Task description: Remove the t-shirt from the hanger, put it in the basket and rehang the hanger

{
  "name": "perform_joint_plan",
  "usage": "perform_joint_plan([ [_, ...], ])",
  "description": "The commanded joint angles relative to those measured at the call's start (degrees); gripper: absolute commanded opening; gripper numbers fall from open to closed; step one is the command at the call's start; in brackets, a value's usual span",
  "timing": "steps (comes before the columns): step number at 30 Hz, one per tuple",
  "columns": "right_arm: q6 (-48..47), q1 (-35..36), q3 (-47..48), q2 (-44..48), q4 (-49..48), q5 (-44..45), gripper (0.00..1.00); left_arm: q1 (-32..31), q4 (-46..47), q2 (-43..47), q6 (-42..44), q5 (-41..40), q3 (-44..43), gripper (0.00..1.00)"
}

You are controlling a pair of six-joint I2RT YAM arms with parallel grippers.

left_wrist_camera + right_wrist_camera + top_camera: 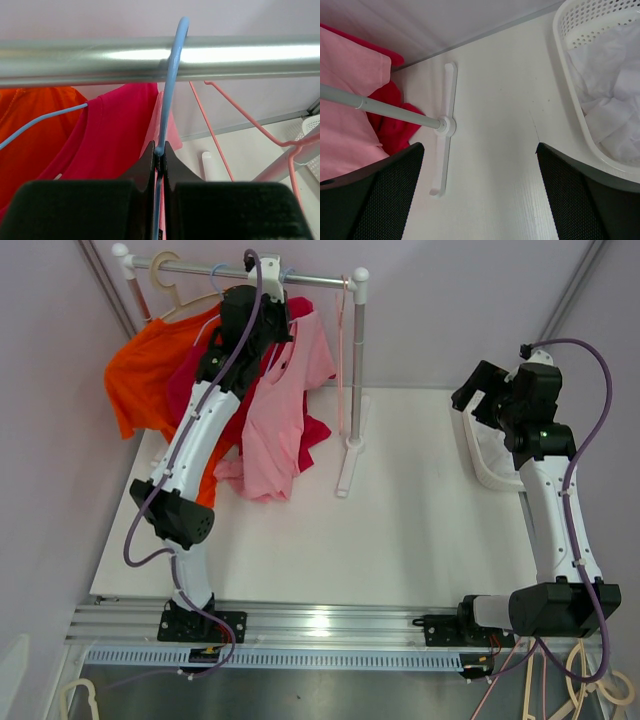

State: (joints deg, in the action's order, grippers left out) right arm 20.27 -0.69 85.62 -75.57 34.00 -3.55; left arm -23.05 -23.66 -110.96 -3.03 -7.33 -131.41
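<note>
The left claw (160,152) was pressed together on the thin neck of the light-blue plastic hanger (172,75), just below where its hook curled over the silver metal rail (75,55). The pale pink fabric t-shirt (115,135) appeared to hang on that hanger, to the right of the orange fabric t-shirt (30,130) and the magenta fabric t-shirt (285,410).

The shirt looked light and limp, and likely to cling at the shoulders. The stiff, slick hanger neck seemed the sound hold for one claw, with the shoulder cloth or hem left for the other.

The right claw (476,147) was spread wide and held nothing. It hung above the white counter (505,125), beside the white perforated plastic basket (567,90) of pale cloth. Plain lilac-grey walls (450,310) closed in behind the rail.
</note>
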Motion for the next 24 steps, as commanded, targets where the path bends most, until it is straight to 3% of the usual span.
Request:
perform_joint_plan([
  [1,-1.0,0.3,0.0,2.3,-1.0,-0.8,0.99,0.4,1.1,1.9,-0.6,2.2,-5.2,0.01],
  [12,-2.3,2.5,-1.1,5.0,-1.3,-4.9,0.99,0.4,-1.7,11.4,-3.5,-8.9,-2.5,0.01],
  [18,-3.9,5.4,-2.2,7.0,-0.9,-10.8,0.99,0.2,-1.1,18.7,-8.7,-16.0,9.6,0.01],
  [21,-6.3,11.2,-6.7,9.6,-5.9,-16.2,0.99,-1.5,-5.0,21.0,-13.1,-24.1,11.6,0.01],
  [24,-7.4,18.9,-10.4,10.5,-11.3,-20.6,1.0,-5.2,-11.5,22.0,-18.8,-38.6,11.6,0.0],
])
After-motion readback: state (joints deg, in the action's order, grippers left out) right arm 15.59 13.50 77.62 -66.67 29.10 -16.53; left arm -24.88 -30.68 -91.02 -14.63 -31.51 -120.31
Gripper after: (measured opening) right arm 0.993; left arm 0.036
